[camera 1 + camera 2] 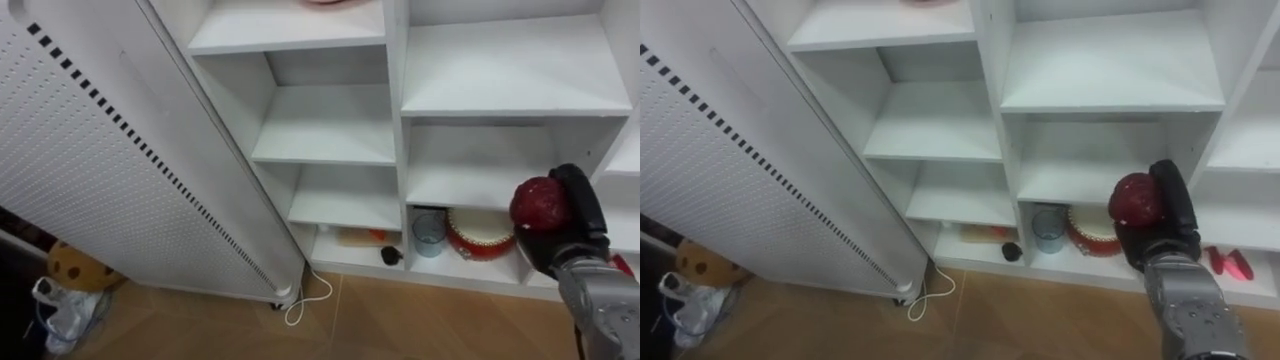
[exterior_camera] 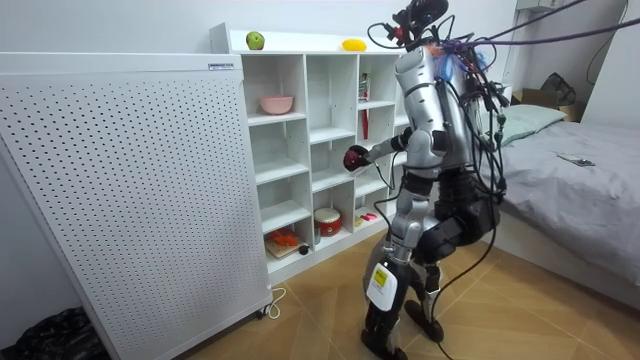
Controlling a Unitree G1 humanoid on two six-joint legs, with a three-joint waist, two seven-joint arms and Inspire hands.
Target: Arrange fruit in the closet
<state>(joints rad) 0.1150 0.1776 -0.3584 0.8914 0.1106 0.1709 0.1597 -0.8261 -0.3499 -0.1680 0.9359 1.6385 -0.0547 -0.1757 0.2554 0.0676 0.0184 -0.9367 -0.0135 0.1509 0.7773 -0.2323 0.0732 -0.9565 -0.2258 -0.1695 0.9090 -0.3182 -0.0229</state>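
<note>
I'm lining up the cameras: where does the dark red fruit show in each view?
Left eye view: red fruit far right, in the right hand.
Right eye view: fruit right of centre.
Room view: fruit mid-picture, before the shelves.
Shared landmark: round red-and-white box, bottom shelf.

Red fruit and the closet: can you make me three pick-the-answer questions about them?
1. Where is the red fruit? A in a basket; B in the right hand; C on a chair.
2. What colour is the apple on top of the closet? A green; B blue; C black.
3. How is the right hand? A open flat; B shut, empty; C shut on the red fruit.
Answers: B, the fruit sits in its fingers; A, it looks green in the room view; C, fingers curl round the fruit.
</note>
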